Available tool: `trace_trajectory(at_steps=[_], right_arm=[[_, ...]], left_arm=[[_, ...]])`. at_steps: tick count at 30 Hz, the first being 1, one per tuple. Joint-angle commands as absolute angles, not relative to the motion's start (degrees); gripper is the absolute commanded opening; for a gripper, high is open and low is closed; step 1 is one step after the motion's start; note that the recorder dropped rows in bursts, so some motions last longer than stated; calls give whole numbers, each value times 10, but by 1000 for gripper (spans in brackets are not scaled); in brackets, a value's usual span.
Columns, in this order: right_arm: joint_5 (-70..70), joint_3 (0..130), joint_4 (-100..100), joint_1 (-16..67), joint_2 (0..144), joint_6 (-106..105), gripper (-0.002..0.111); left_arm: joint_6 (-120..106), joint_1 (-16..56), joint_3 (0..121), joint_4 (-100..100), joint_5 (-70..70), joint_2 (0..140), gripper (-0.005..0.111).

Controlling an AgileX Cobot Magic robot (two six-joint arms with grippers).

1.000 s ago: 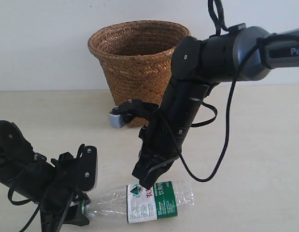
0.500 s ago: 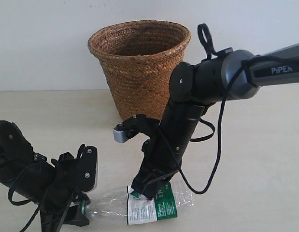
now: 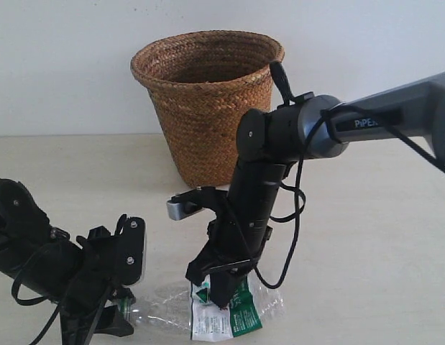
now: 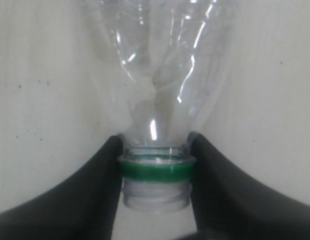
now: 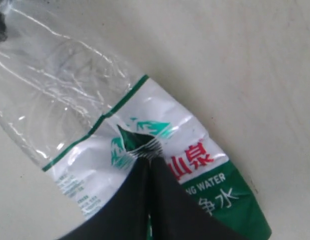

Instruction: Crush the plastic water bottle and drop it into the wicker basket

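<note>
The plastic water bottle lies on the table at the front, its clear body dented and its white-and-green label creased. My left gripper is shut on the bottle's neck, its fingers clamped at the green ring; the mouth shows no cap. My right gripper is shut, its jaws together, and its tips press down into the label. The wicker basket stands upright behind, beyond the right arm.
The table is a pale beige surface against a white wall. The right arm's black cable loops beside the gripper. The left arm's body fills the front left corner.
The right arm has come down and slightly left, pushing its closed fingers into the bottle's label. The bottle has flattened and its label has crumpled. The left arm has held still.
</note>
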State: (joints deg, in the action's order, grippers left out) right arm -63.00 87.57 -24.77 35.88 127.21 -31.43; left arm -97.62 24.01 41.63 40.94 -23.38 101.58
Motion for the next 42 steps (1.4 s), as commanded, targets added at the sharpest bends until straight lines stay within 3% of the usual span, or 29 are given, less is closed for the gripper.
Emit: trace_trajectory(at_steps=[1,7,18,32,42], right_arm=[[-637,901,-188,359,1339,-291,0],[-668,929,-190,359,1339,-261,0],[-700,950,-314,359,1199,-275,0],[-638,899,-327,366,1310,-286,0],[-693,921,-317,348,1343,-255,0]], left_arm=[[-969,240,414,409,-222,1014,4],[-969,240,414,409,-222,1014,4],[-969,240,414,409,-224,1014,4],[-969,240,414,411,-224,1014,4],[-957,240,414,411,-226,1014,4]])
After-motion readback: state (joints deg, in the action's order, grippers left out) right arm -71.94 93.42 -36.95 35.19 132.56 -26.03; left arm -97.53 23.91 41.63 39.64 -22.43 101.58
